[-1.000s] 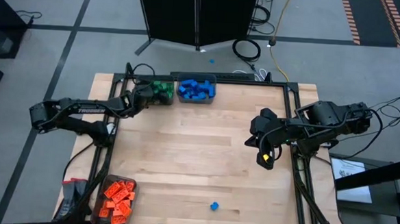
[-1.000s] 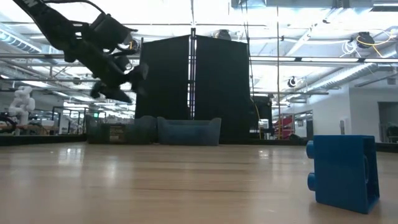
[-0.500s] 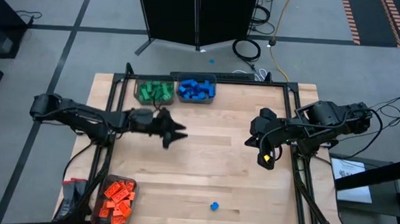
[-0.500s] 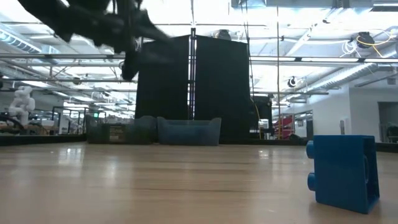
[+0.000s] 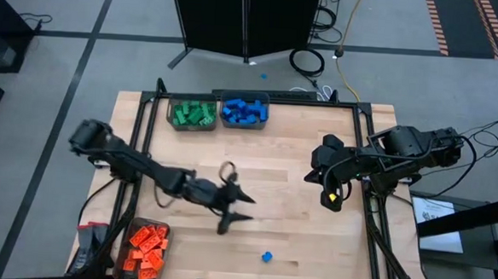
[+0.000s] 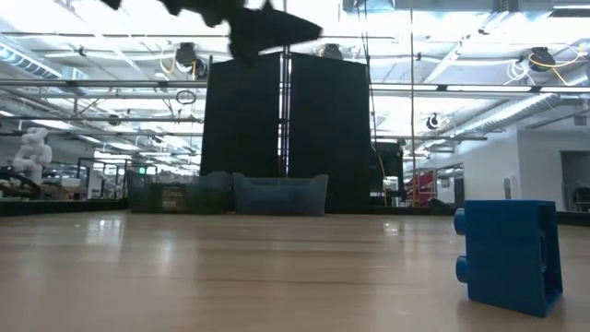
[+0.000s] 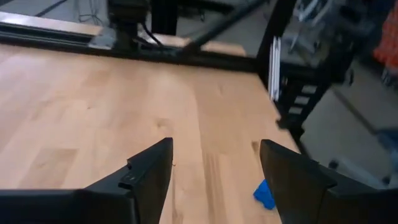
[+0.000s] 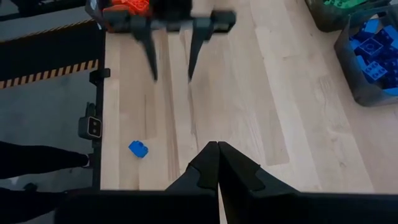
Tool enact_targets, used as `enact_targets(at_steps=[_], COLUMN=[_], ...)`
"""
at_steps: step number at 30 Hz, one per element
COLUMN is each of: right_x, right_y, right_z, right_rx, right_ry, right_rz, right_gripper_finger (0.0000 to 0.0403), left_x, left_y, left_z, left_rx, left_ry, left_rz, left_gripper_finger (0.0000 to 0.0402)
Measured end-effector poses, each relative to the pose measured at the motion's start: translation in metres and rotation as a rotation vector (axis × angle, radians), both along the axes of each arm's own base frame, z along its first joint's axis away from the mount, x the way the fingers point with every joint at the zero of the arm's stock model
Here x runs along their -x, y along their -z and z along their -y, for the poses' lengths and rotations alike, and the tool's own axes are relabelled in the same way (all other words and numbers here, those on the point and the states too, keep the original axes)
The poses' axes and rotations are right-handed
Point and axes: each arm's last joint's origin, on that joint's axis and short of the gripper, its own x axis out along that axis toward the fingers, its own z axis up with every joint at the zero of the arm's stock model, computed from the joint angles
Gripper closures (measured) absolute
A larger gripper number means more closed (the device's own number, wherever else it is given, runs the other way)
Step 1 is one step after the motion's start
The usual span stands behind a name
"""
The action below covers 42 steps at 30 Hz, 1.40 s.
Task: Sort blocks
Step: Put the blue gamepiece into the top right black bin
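Reaching over the middle of the table (image 5: 297,202), the left tool (image 5: 237,205) hangs above the wood with its two fingers spread wide and nothing between them. In its own wrist view the dark fingers frame bare planks, and the one loose blue block (image 7: 265,194) sits just past the gap, off toward one finger rather than centred. From above, that blue block (image 5: 267,257) lies near the table's front edge, a little beyond and to the side of the tool's tips, well apart from everything else. It looks nearly square, so no long axis stands out; the low view shows it resting flat with studs on its side.

The right tool (image 5: 330,198) waits by the right edge of the table, fingers pressed together and empty. It is clearly farther from the loose block than the left tool is, so the left arm seems the natural one to take it.

Farther out, the bin of blue blocks (image 5: 245,110) and the bin of green blocks (image 5: 191,113) stand side by side at the back edge, and the bin of orange blocks (image 5: 146,243) sits at the front left corner. Judging by this, only the single blue block remains unsorted, and it would have to travel the table's full depth to its bin.
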Motion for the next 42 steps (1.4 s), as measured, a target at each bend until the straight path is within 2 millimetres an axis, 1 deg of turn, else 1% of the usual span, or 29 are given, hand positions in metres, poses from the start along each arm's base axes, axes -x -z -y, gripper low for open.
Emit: enact_targets(at_steps=[2, 5, 8, 13, 16, 18, 20, 22, 25, 27, 33, 36, 39, 42], right_x=[0.0, 0.0, 0.0, 0.0, 0.0, 0.0, 0.001, 0.001, 0.001, 0.001, 0.001, 0.002, 0.002, 0.002], right_y=[0.0, 0.0, 0.0, 0.0, 0.0, 0.0, 0.0, 0.001, 0.001, 0.001, 0.001, 0.001, 0.001, 0.001], right_z=[0.0, 0.0, 0.0, -0.001, -0.001, -0.001, -0.001, -0.001, -0.001, -0.001, -0.003, -0.005, -0.006, -0.006], right_rx=[0.0, 0.003, 0.003, 0.01, 0.021, 0.028, 0.031, 0.025, 0.015, 0.014, 0.012, 0.014, 0.017, 0.022], right_ry=[-0.003, -0.008, -0.023, -0.056, -0.069, -0.077, -0.079, -0.085, -0.098, -0.099, -0.103, -0.115, -0.122, -0.127], right_rz=[0.0, 0.0, -0.002, -0.005, -0.005, -0.006, -0.01, -0.011, -0.015, -0.015, -0.016, -0.015, -0.014, -0.014], right_gripper_finger=[0.0403, 0.0403, 0.0403, 0.0403, 0.0403, 0.0402, 0.0399, 0.0396, 0.0392, 0.0391, 0.039, 0.039, 0.039, 0.039], left_x=[-0.015, -0.036, -0.054, -0.075, -0.08, -0.079, -0.078, -0.076, -0.075, -0.073, -0.077, -0.078, -0.08, -0.083], left_y=[0.009, 0.03, 0.047, 0.063, 0.069, 0.074, 0.079, 0.082, 0.087, 0.094, 0.108, 0.109, 0.108, 0.11], left_z=[0.009, 0.019, 0.029, 0.057, 0.079, 0.093, 0.103, 0.11, 0.113, 0.114, 0.115, 0.119, 0.124, 0.126], left_rx=[-0.042, -0.067, -0.031, 0.041, 0.031, -0.001, -0.05, -0.101, -0.171, -0.204, -0.136, -0.15, -0.145, -0.146], left_ry=[0.02, 0.037, 0.033, 0.093, 0.138, 0.178, 0.21, 0.223, 0.222, 0.209, 0.148, 0.108, 0.108, 0.113], left_rz=[-0.029, -0.098, -0.15, -0.177, -0.171, -0.167, -0.151, -0.135, -0.125, -0.142, -0.14, -0.124, -0.108, -0.112], left_gripper_finger=[0.0156, 0.0147, 0.0137, 0.0132, 0.0132, 0.0132, 0.0132, 0.0132, 0.0132, 0.0132, 0.0132, 0.0132, 0.0132, 0.0132])
